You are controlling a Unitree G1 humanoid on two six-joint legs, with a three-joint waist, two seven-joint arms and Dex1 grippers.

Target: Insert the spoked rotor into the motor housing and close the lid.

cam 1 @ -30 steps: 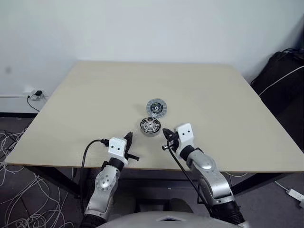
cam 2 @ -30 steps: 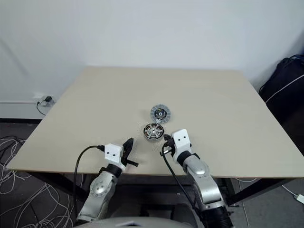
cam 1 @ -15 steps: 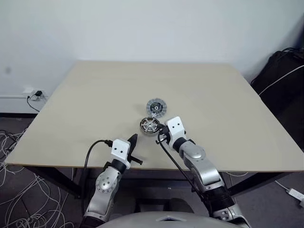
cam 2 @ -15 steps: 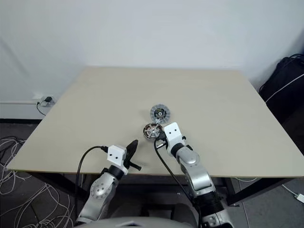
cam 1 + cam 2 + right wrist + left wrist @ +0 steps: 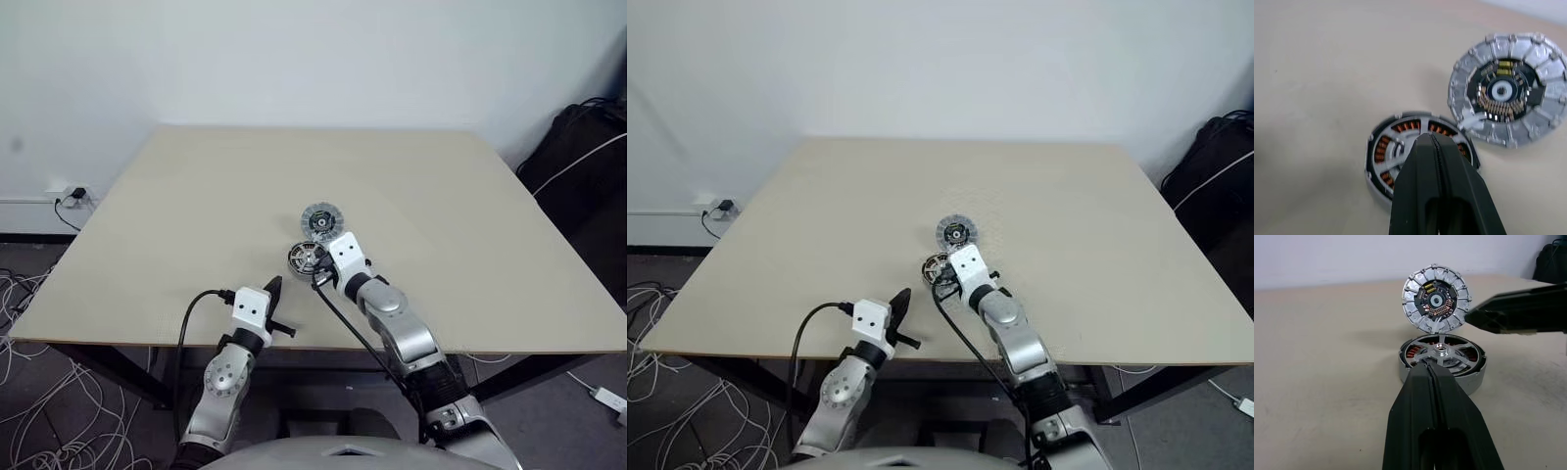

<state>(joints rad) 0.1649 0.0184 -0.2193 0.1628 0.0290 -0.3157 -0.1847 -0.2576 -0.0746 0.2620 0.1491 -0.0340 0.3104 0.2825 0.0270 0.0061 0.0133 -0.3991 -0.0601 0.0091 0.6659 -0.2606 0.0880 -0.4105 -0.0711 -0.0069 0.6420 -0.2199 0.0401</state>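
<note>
Since my right fingers are pinched together right over the spoked rotor already sitting in the motor housing, a clumsy poke could skid it off the table.

No readable text, labels or numbers anywhere.

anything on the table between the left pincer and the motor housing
Nothing: in the left eye view only bare beige tabletop lies between the shut left pincer and the round grey metal housing with copper windings.
</note>
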